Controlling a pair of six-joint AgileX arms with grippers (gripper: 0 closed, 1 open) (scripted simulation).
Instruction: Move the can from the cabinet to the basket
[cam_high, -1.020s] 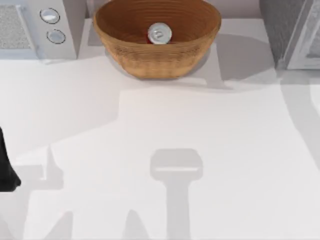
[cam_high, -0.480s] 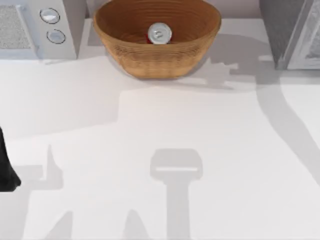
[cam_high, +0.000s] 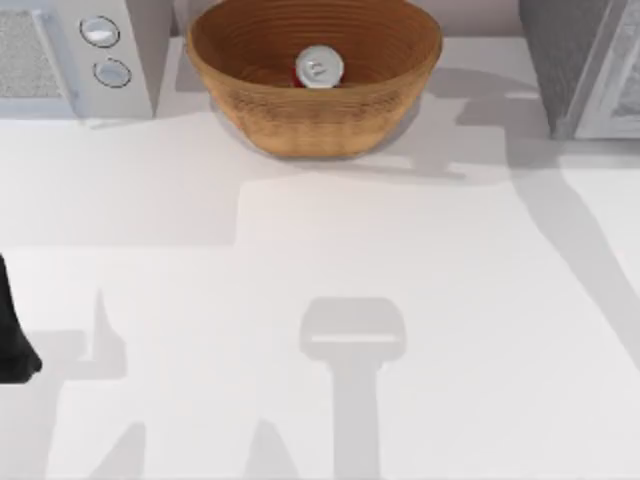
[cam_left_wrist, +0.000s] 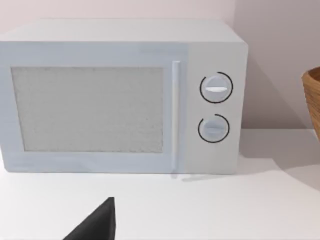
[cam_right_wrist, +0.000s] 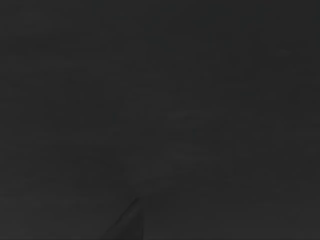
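The red can stands upright inside the orange-brown woven basket at the back middle of the table, its silver top facing up. The dark grey speckled cabinet with its pale door panel stands at the back right corner. My left arm is parked at the table's left edge, far from the basket. A dark tip of my left gripper shows in the left wrist view, which also catches the basket rim. The right wrist view is dark.
A white microwave with two round knobs stands at the back left, and it faces the left wrist camera. Arm shadows lie across the white tabletop in the middle and on the right.
The long arm shadow on the table's right side has swung toward the cabinet. The can, the basket and my left arm have stayed where they were.
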